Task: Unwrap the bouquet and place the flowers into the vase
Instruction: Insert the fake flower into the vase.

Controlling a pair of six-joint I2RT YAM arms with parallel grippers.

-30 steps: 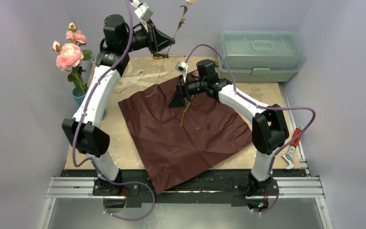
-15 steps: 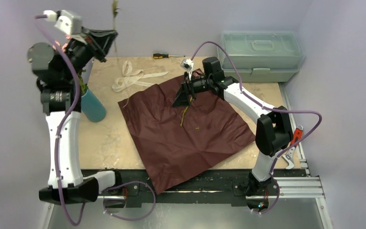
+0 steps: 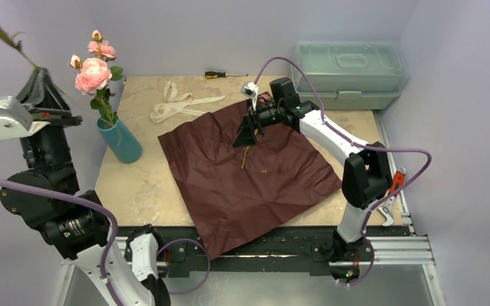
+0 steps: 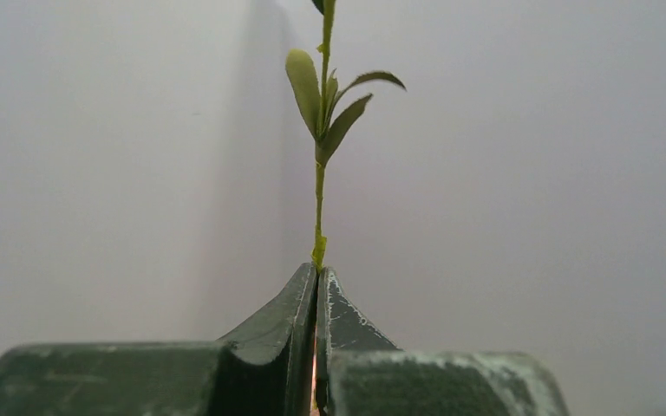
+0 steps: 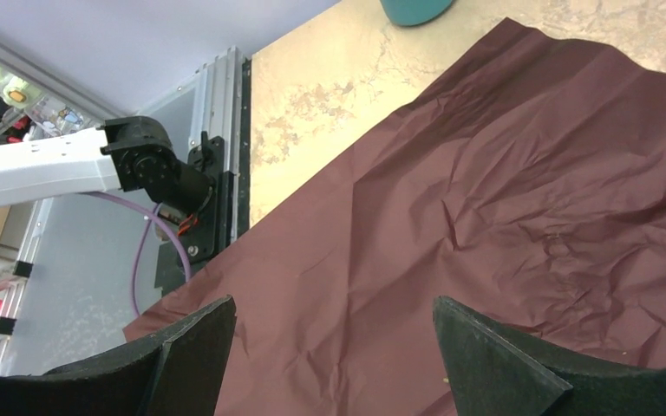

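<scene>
Flowers (image 3: pixel 94 71) stand upright in the vase (image 3: pixel 122 143) at the left edge of the worktop (image 3: pixel 147 191), with one large pink rose and smaller blooms and buds above it. Unwrapping is judged complete. The paper (image 3: pixel 255 185) lies opened flat across the middle of the worktop with its near corner overhanging the front edge. The ribbon (image 3: pixel 178 105) lies loose just beyond the paper's far-left corner. The left gripper (image 4: pixel 316 276) is clamped fully on a thin green stem (image 4: pixel 319 186). Its arm is swung out past the left edge of the worktop, and the stem points up toward the top-left corner of the overhead view. This stem is not yet in the vase, so inserting it is judged the step in hand. The right gripper (image 5: pixel 332 312) hangs over the far part of the paper with its jaws wide apart and nothing between them. A thin twig (image 3: pixel 247 155) lies on the paper just on the near side of this gripper; if it is a flower stem, it is left to collect. The held stem's upper end is cut off in both the overhead and left wrist views, so whether it carries a bloom cannot be told. The twig is too small to show leaves or a bloom. The right arm covers the paper's far corner, and anything lying there is hidden. The right wrist view shows creased paper and the vase base; the twig does not appear in it.
</scene>
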